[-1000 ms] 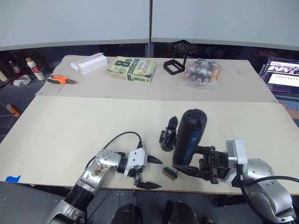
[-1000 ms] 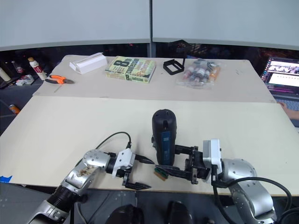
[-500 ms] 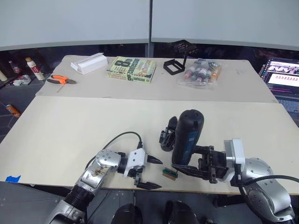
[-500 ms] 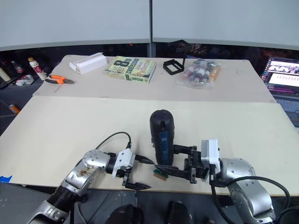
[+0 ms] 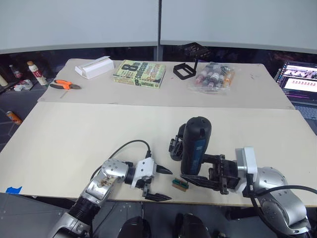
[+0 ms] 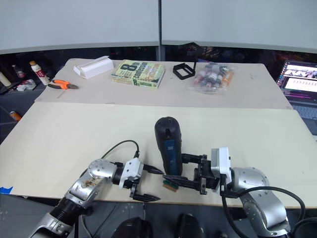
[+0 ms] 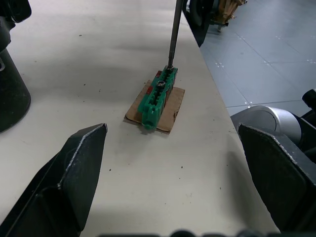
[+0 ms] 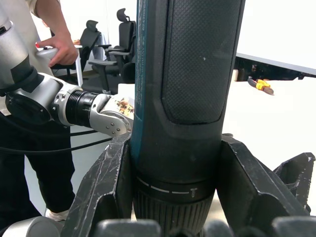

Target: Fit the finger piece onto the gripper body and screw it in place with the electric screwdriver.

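Electric screwdriver [image 5: 194, 145] moved left, upright, squeezed in right gripper [image 5: 202, 172] jaws, bit on green block [image 7: 157, 97]. Left gripper [image 5: 157, 183] jaws wide, empty, just left.

The electric screwdriver [image 5: 194, 145] stands just right of the gripper body [image 5: 176, 147], so that body shows partly on its left side in the left eye view. In the right wrist view the screwdriver runs off the top edge, and its bit is out of frame below. The laptop [image 5: 298, 78] is cut by the right edge. Labels on the bag of small bottles [image 5: 213, 75] are too small to read, probably paints or markers.
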Controlling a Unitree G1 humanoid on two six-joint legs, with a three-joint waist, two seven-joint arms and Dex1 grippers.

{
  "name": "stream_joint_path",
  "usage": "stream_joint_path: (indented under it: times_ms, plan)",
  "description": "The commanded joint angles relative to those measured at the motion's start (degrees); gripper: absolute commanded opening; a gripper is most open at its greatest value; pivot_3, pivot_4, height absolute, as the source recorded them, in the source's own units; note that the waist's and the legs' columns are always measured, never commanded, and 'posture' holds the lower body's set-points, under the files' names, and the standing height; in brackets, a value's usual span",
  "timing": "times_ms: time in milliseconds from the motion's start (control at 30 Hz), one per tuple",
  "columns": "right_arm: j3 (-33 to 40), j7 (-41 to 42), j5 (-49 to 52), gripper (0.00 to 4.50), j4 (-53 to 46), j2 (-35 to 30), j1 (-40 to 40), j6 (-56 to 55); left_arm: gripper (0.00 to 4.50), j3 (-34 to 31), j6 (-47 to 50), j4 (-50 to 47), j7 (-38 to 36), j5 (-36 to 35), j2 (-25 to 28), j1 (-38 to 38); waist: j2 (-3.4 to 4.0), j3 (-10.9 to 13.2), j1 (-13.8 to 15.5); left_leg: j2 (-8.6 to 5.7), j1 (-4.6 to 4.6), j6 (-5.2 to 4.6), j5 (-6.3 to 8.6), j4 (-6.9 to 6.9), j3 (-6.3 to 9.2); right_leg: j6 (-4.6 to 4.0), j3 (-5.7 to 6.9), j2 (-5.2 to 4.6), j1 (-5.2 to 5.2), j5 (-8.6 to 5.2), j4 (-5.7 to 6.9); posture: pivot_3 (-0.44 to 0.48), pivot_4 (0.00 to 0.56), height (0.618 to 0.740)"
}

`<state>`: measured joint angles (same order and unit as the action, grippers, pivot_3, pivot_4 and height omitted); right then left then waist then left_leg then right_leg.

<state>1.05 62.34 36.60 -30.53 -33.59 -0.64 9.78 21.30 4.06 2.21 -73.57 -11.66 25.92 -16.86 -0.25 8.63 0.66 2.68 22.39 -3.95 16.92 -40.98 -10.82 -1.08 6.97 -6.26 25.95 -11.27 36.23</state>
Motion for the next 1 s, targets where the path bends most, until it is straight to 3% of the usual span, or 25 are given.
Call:
stream_joint_path:
  times_ms: [33, 533, 1000]
  plan:
    - [0.67, 0.09, 0.43, 1.93, -1.56, -0.41, 1.13, -1.19, 4.50, -0.30, 0.44, -1.24, -0.01, -1.22, -0.18, -0.21, 0.00, 0.00, 0.00, 0.00, 0.00, 0.00, 0.00, 0.00, 0.00, 0.00, 0.00, 0.00, 0.00, 0.00, 0.00, 0.000, 0.150, 0.740]
    - [4.99, -2.84, 6.47, 1.93, -3.73, -1.74, 3.74, 1.76, 4.50, -2.11, -0.21, -0.75, -0.21, -1.89, 0.95, -0.52, 0.00, 0.00, 0.01, 0.00, 0.01, 0.00, 0.00, -0.01, 0.00, -0.01, 0.01, -0.01, 0.00, 0.00, 0.00, 0.000, 0.150, 0.740]
    - [13.55, -8.10, 14.75, 1.93, -2.17, -6.08, 11.59, 7.81, 4.50, -12.35, 5.40, -7.63, 7.43, -11.26, -0.37, 1.86, -0.01, 0.01, -0.01, 0.01, 0.00, -0.01, 0.00, -0.01, 0.01, -0.02, 0.00, -0.01, -0.01, 0.01, 0.00, 0.000, 0.150, 0.740]
